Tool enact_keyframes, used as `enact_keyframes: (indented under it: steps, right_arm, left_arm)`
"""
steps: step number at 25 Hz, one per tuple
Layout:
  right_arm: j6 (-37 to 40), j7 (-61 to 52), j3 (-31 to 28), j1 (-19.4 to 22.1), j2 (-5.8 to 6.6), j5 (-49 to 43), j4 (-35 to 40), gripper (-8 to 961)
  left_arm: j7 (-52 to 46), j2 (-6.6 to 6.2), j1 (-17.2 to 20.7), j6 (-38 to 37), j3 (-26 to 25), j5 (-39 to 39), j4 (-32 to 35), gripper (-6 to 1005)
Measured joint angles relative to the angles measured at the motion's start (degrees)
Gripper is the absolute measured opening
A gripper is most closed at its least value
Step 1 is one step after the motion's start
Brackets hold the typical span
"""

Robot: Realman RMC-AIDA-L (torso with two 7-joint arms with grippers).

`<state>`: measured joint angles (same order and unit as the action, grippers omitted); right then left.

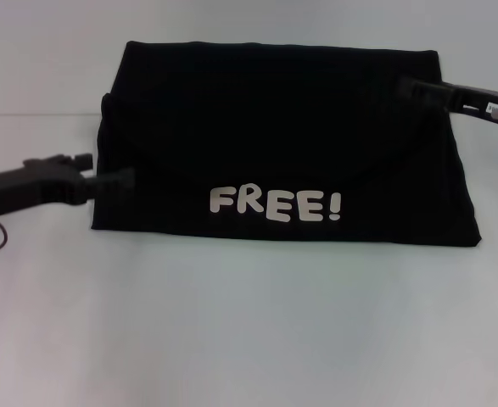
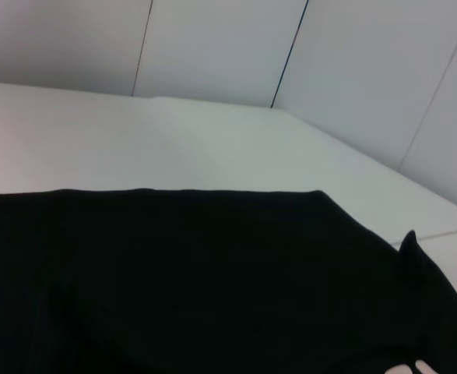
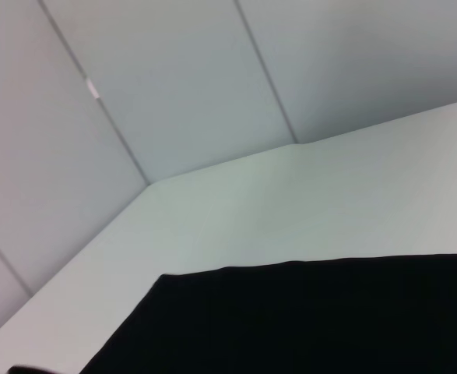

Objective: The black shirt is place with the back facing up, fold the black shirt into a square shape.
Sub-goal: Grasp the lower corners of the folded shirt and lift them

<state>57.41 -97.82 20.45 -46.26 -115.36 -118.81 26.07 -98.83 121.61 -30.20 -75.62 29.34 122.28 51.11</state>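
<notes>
Lying folded on the white table (image 1: 249, 322) — black shirt (image 1: 282, 144), "FREE!" lettering (image 1: 276, 204) facing up. Reaching its edges — left gripper (image 1: 117, 180), right gripper (image 1: 414, 87); left fingers open, right finger state impossible to tell.

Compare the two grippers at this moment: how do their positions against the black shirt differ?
The left gripper meets the black shirt at its left edge, nearer the robot, about level with the lettering; the right gripper sits over the far right corner. The left arm comes in roughly level from the left side; the right arm slants in from the far right. The right tip merges with the dark cloth on the white table.
</notes>
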Motion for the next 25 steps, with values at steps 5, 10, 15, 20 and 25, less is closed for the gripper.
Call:
enact_keyframes:
  steps: [5,10,15,20,25]
  right_arm:
    - [1.19,0.72,1.16,1.50,-0.27,0.15,1.01,863]
    - [1.28,0.88,1.66,2.48,-0.68,0.25,1.21,911]
    - [1.04,0.95,2.17,2.52,-1.15,0.28,1.25,918]
    - [0.95,0.88,2.48,2.45,-1.17,0.31,1.24,916]
    - [0.95,0.69,2.49,2.14,-1.17,0.33,1.20,915]
  left_arm:
    - [0.99,0.39,0.05,2.39,0.93,4.36,-0.72,924]
    - [0.69,0.71,-0.69,10.91,3.57,7.17,-3.81,923]
    - [-1.56,0.32,-3.32,17.27,3.89,10.22,-8.61,923]
    - [-4.18,0.26,-4.35,21.79,4.40,11.56,-10.42,922]
    - [-4.46,0.20,-4.42,22.71,4.43,12.17,-11.64,922]
